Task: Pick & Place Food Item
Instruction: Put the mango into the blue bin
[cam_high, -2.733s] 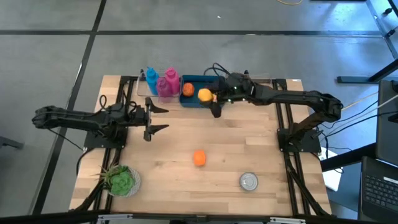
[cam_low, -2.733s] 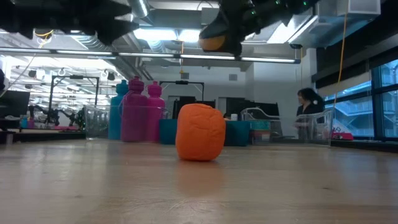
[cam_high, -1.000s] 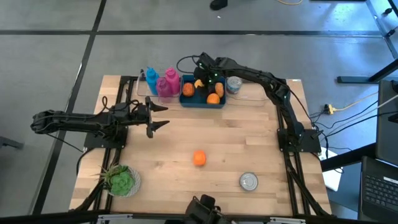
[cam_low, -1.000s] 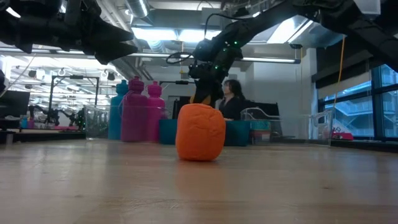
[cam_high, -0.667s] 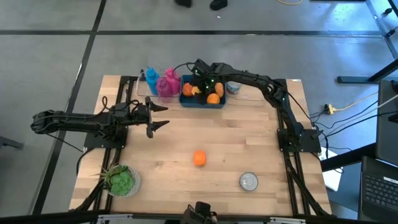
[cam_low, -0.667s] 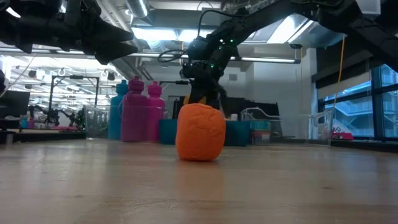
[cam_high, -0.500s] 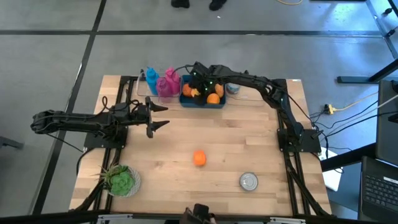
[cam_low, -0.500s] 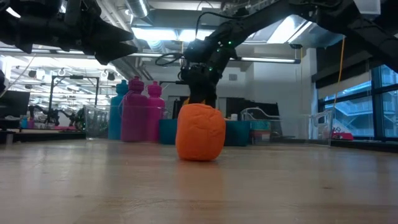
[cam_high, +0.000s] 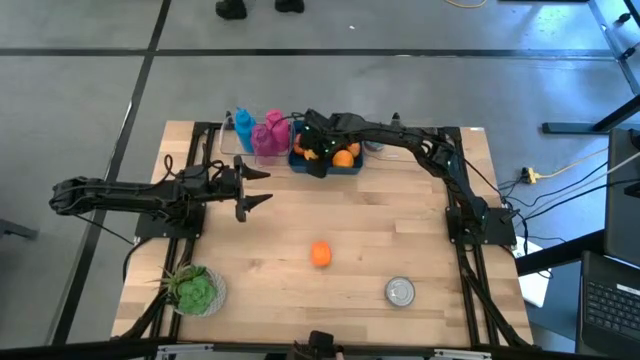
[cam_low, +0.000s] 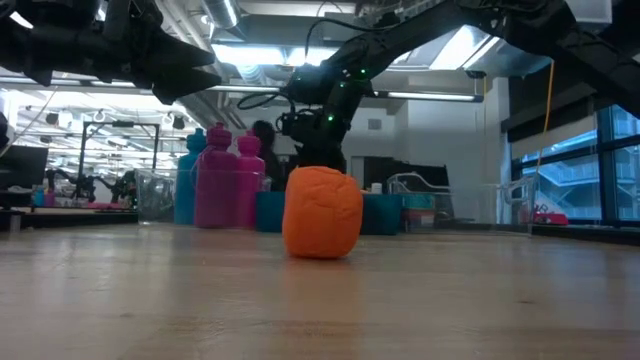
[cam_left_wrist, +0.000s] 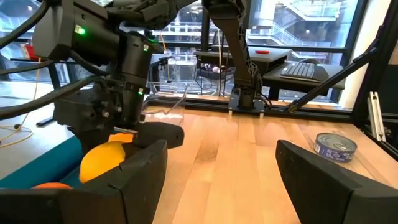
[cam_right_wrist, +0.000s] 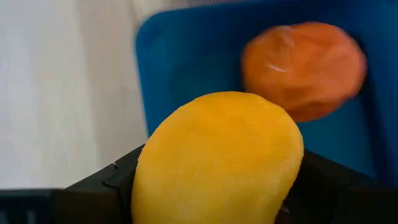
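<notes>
1. My right gripper (cam_high: 313, 150) is reaching across the far edge of the table and sits over the left end of the blue bin (cam_high: 352, 168). Its fingers are clamped on a yellow mango-like fruit (cam_right_wrist: 214, 158), which fills most of the right wrist view.
2. Inside the bin, past the held fruit, lies an orange fruit (cam_right_wrist: 303, 68) on the blue floor (it looks wrapped or wrinkled, I cannot tell which).
3. From above, another orange piece (cam_high: 343, 157) shows in the bin just beside the gripper.
4. My left gripper (cam_high: 252, 189) waits over the left half of the table, well apart from the bin, with its fingers spread and nothing between them.
5. An orange food item (cam_low: 322, 212) stands alone near the middle of the table.
6. Pink and blue bottles (cam_high: 258, 131) stand just left of the bin.
7. A tin can (cam_high: 400, 291) rests on the near right part of the table, and a green leafy plant (cam_high: 194, 289) sits at the near left corner.
</notes>
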